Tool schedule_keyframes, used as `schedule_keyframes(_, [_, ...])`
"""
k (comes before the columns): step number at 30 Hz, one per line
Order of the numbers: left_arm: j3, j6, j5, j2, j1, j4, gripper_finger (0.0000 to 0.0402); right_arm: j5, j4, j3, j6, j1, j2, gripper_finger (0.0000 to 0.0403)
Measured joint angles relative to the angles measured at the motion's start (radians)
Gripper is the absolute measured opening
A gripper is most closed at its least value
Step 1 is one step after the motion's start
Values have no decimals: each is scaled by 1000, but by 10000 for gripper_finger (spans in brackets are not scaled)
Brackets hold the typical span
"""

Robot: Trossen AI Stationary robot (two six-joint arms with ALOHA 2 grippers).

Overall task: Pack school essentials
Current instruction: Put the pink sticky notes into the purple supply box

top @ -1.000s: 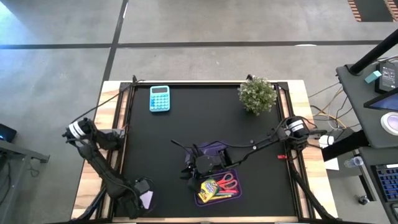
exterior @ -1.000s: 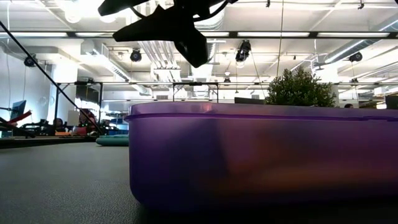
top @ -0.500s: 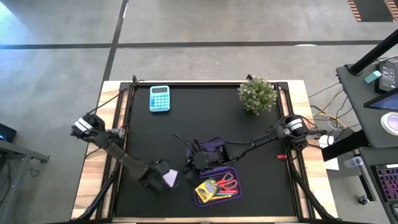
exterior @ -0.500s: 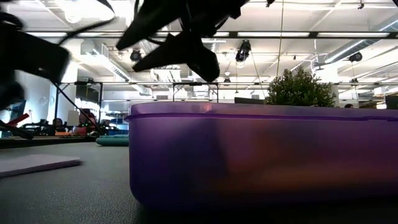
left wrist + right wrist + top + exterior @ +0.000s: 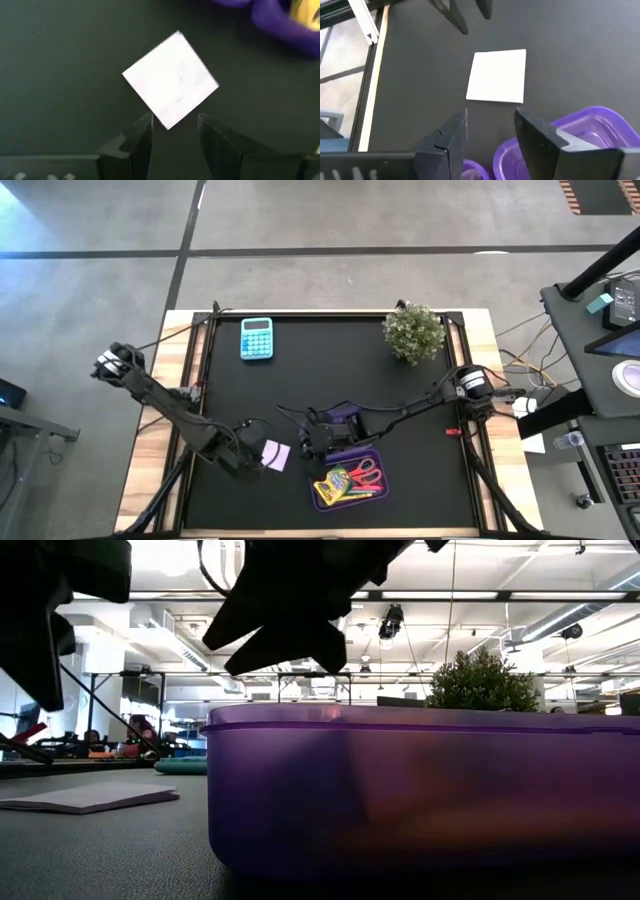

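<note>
fingers of left gripper (image 5: 174,135) were spread, w/ note pad (image 5: 274,455) flat on mat left of purple case (image 5: 345,480), lower centre; right gripper (image 5: 490,132) spread, empty. we judged crayons (image 5: 333,482), scissors (image 5: 366,472) packed; pad left.

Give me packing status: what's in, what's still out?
Done: scissors, crayon box and pens lie in the purple case. In hand: nothing; the note pad lies flat on the mat, left hand open just left of it, right hand open by the case. Left: pad into case.
</note>
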Motion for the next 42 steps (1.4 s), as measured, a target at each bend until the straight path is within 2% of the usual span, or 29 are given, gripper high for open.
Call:
schedule_keyframes(3, [-46,2,-1,-35,-14,23,141,0,65,0,-13,3,31,139])
schedule_keyframes(5, [-70,57,0,-45,-25,46,141,0,99,0,-24,3,56,133])
schedule_keyframes(9, [-120,166,1,-51,-45,118,141,2,75,21,-23,2,103,125])
schedule_keyframes(13, [-180,163,3,-51,-49,256,141,4,32,80,-62,0,154,115])
schedule_keyframes(18, [-268,79,15,-52,-49,469,141,12,-144,240,-137,-4,246,98])
schedule_keyframes(23, [-320,44,52,-54,-51,583,141,13,-318,401,-222,-18,341,77])
schedule_keyframes(30, [-328,69,141,-54,-52,590,141,10,-381,539,-290,-24,438,42])
schedule_keyframes(38, [-319,276,160,-56,-56,578,141,9,-398,540,-307,-30,449,33])
schedule_keyframes(42, [-320,359,144,-46,-71,487,141,3,-391,533,-305,-34,449,33])
